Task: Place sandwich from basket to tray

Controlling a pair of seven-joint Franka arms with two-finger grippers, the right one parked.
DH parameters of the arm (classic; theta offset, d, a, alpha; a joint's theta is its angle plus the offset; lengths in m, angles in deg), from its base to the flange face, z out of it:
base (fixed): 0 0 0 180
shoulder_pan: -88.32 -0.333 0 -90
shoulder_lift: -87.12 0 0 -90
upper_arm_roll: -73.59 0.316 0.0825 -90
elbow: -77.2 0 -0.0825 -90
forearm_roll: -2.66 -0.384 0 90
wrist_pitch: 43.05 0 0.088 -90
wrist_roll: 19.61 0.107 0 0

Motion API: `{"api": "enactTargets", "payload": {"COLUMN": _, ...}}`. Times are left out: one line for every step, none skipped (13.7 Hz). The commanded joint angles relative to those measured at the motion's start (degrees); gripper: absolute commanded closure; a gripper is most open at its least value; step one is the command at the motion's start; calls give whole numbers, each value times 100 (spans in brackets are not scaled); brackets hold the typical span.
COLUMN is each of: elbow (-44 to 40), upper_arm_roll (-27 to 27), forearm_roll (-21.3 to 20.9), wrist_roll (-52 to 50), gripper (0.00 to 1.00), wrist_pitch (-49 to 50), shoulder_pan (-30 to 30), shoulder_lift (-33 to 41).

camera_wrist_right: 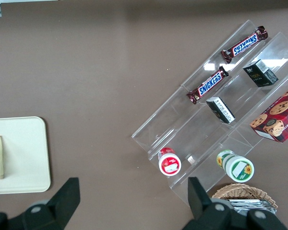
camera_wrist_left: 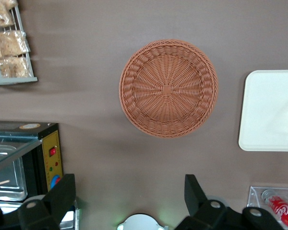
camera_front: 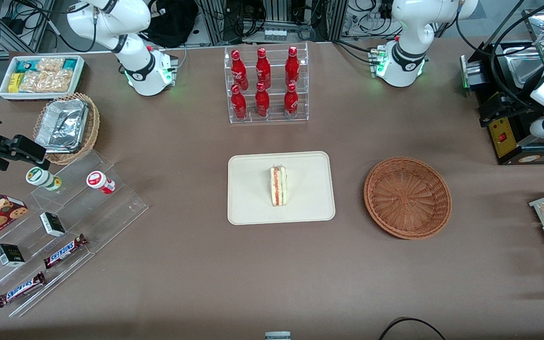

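**Sandwich on tray; basket empty**

Sandwich point(camera_front: 278, 185) lies near the middle of the tray point(camera_front: 248, 208), resting on its side, filling layers showing. Basket point(camera_front: 407, 197) sits well apart from the tray, toward the working arm's end of the table, with nothing in it. Gripper point(camera_wrist_left: 127, 203) hangs high above the table near the basket, fingers spread wide, holding nothing. Transfer looks finished; judged from this, the sandwich has already been moved to the tray.
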Motion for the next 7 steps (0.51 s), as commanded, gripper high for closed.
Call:
{"api": "enactTargets", "payload": {"elbow": -125, "upper_arm_roll": 62, "forearm_roll": 78, "wrist_roll": 293, "gripper": 0, "wrist_pitch": 20, "shoulder_pan": -88, "shoulder_lift": -40}}
{"api": "enactTargets", "payload": {"elbow": -133, "upper_arm_roll": 53, "forearm_roll": 78, "wrist_roll": 276, "gripper": 0, "wrist_pitch": 20, "shoulder_pan": -88, "shoulder_lift": -49}}
{"api": "enactTargets", "payload": {"elbow": -134, "upper_arm_roll": 44, "forearm_roll": 87, "wrist_roll": 223, "gripper": 0, "wrist_pitch": 20, "shoulder_pan": -88, "shoulder_lift": -49}}
{"api": "enactTargets", "payload": {"elbow": -134, "upper_arm_roll": 36, "forearm_roll": 87, "wrist_roll": 127, "gripper": 0, "wrist_pitch": 20, "shoulder_pan": -88, "shoulder_lift": -58}}
{"api": "enactTargets", "payload": {"elbow": -134, "upper_arm_roll": 36, "forearm_roll": 87, "wrist_roll": 91, "gripper": 0, "wrist_pitch": 11, "shoulder_pan": -88, "shoulder_lift": -49}}
{"api": "enactTargets", "payload": {"elbow": -134, "upper_arm_roll": 27, "forearm_roll": 96, "wrist_roll": 100, "gripper": 0, "wrist_pitch": 2, "shoulder_pan": -88, "shoulder_lift": -58}}
{"api": "enactTargets", "payload": {"elbow": -134, "upper_arm_roll": 27, "forearm_roll": 96, "wrist_roll": 100, "gripper": 0, "wrist_pitch": -33, "shoulder_pan": -88, "shoulder_lift": -58}}
